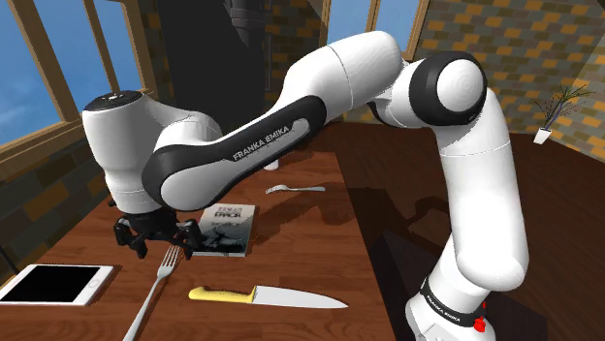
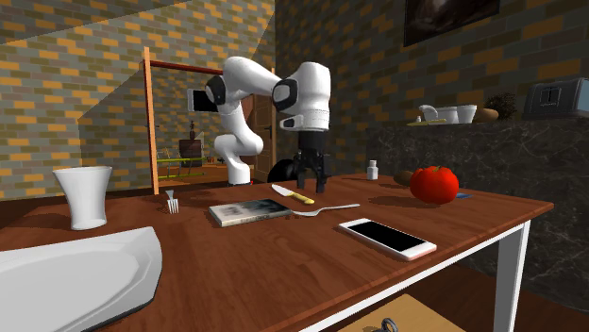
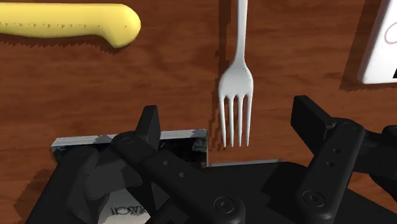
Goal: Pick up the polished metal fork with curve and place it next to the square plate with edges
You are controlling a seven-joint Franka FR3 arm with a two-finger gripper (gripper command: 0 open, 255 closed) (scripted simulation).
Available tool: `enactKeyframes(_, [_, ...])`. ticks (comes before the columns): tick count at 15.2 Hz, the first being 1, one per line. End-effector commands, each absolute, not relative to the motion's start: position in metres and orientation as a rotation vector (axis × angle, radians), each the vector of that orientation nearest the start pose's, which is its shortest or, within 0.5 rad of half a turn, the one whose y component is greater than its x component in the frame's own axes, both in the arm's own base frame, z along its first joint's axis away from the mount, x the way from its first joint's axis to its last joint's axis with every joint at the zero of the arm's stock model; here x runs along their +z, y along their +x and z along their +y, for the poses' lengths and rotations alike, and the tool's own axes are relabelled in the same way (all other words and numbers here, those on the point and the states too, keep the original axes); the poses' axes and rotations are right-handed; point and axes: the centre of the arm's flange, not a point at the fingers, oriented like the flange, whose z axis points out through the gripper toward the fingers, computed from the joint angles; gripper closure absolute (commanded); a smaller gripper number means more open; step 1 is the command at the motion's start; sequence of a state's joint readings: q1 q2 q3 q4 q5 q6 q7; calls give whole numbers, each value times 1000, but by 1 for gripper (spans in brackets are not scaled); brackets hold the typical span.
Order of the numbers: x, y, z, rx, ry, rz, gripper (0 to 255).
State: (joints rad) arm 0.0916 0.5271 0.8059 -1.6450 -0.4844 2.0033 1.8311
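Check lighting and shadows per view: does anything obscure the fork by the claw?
Wrist view: the pale metal fork is clearly lit, thin shadow along one side; the open black claw straddles its tines. Shoulder view: the white arm throws a dark shadow across the brown wooden table. Second exterior view: dim, one bright wedge on the brick wall.

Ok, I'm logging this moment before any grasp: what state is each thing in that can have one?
Pale metal fork: lying flat, not gripped.
Black two-finger pincer: open, above that fork's tines, holding nothing.
Yellow-handled knife: lying flat.
Thin book: closed, lying flat.
White phone with black screen: face up, screen dark.
White cup: upright.
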Motion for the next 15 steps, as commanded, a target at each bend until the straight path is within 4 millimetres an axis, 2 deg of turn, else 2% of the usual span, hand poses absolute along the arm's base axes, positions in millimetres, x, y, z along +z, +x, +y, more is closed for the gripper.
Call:
enactKeyframes(1, [368,500,470,-106,-2881,1270,0])
enactKeyframes(9, [328,502,468,-106,-2881,1270,0])
enactKeyframes(15, [328,502,468,-106,-2881,1270,0])
